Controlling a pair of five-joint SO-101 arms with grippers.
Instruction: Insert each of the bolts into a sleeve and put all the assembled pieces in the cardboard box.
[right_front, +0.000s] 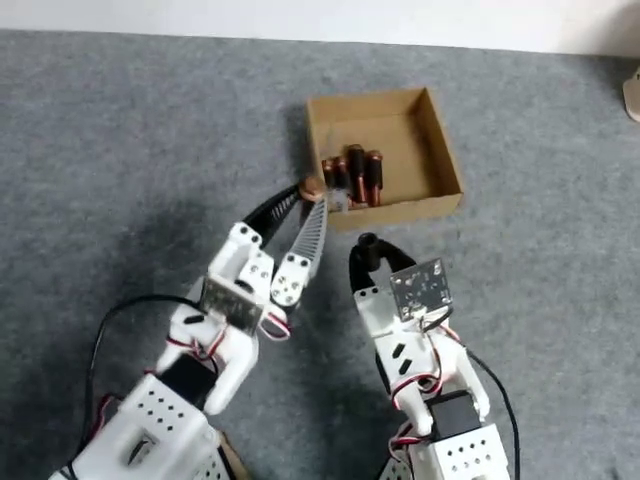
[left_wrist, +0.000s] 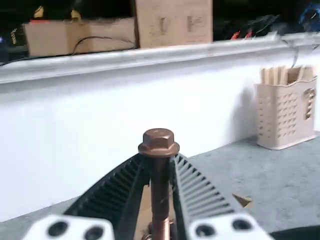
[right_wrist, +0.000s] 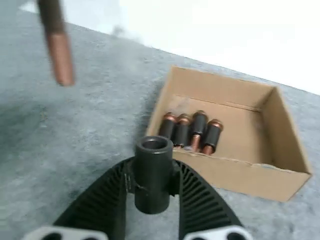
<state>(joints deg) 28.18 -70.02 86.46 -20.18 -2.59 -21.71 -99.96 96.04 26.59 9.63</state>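
- The left gripper (right_front: 308, 196) has its fingers clamped on a copper bolt (left_wrist: 159, 150), head up and shank hanging clear of the grey counter (right_front: 120, 150). It is right at the corner of the cardboard box (right_front: 445, 150) nearest that arm.
- The right gripper (right_front: 368, 246) has its fingers pinching a black sleeve (right_wrist: 153, 172), open end up. It is just on the near side of the box and apart from the bolt.
- Four assembled pieces (right_front: 355, 175) lie side by side in the box, against its near wall.
- The box sits toward the counter's far edge, with open surface to its left and right.
- A pale perforated basket (left_wrist: 285, 117) of wooden sticks (left_wrist: 282, 75) stands by the far right edge, against a white wall (left_wrist: 100, 130).
- Brown cartons (left_wrist: 172, 22) sit on the ledge above; their markings are too blurred to read.
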